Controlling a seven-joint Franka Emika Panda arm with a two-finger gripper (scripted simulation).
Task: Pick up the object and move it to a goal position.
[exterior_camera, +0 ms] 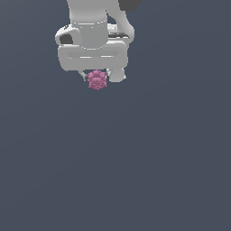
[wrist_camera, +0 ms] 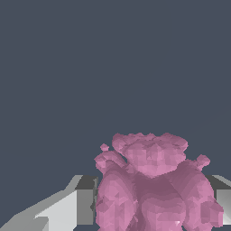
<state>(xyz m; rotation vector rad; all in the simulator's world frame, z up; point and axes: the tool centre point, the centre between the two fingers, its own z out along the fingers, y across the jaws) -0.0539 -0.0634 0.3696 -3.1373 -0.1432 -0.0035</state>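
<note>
The hand [exterior_camera: 96, 77] holds the ball [exterior_camera: 97, 80] at five o'clock in the wrist view; its bumpy surface could slip out if jolted.

Glossy white rounded arm [exterior_camera: 92, 31] with dark joint recesses, grey fingertips [wrist_camera: 85, 205].

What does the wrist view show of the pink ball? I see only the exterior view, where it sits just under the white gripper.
Observer: The pink ball lies between the two fingers, with one finger on each side.
Operator: Is there a gap between it and the fingers?
Observer: No gap shows on either side, and the ball's edges overlap both fingers. I cannot tell whether the gripper really presses on it.
</note>
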